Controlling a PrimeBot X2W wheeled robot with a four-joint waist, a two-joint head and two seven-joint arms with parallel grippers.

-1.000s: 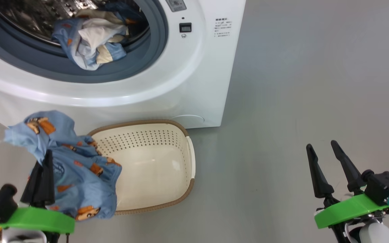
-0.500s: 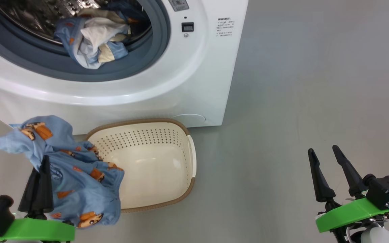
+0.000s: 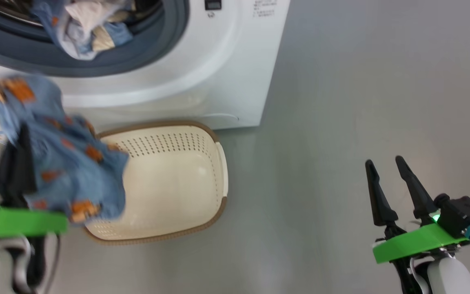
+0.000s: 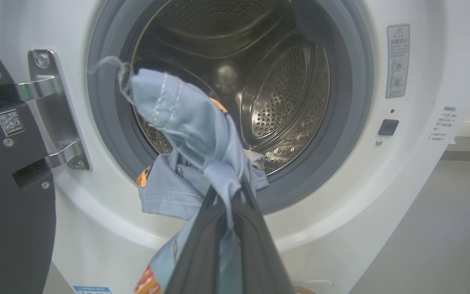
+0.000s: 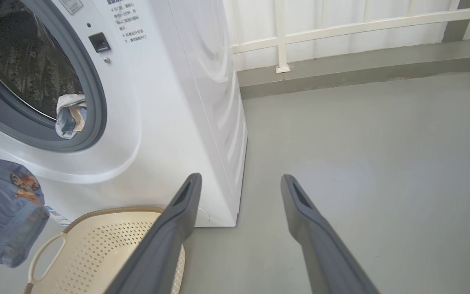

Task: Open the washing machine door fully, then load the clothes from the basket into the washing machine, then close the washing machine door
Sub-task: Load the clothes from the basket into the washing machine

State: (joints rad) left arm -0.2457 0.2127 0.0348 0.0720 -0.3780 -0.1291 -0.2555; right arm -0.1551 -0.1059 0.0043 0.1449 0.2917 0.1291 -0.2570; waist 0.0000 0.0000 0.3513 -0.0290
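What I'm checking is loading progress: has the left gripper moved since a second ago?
Yes. Against the basket, the left gripper with its clothes bundle has shifted up the head view and slightly left, toward the washing machine.

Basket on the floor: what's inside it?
The cream perforated plastic basket looks bare inside. In the head view its left end is covered by the light-blue bear-print cloth held in the left gripper.
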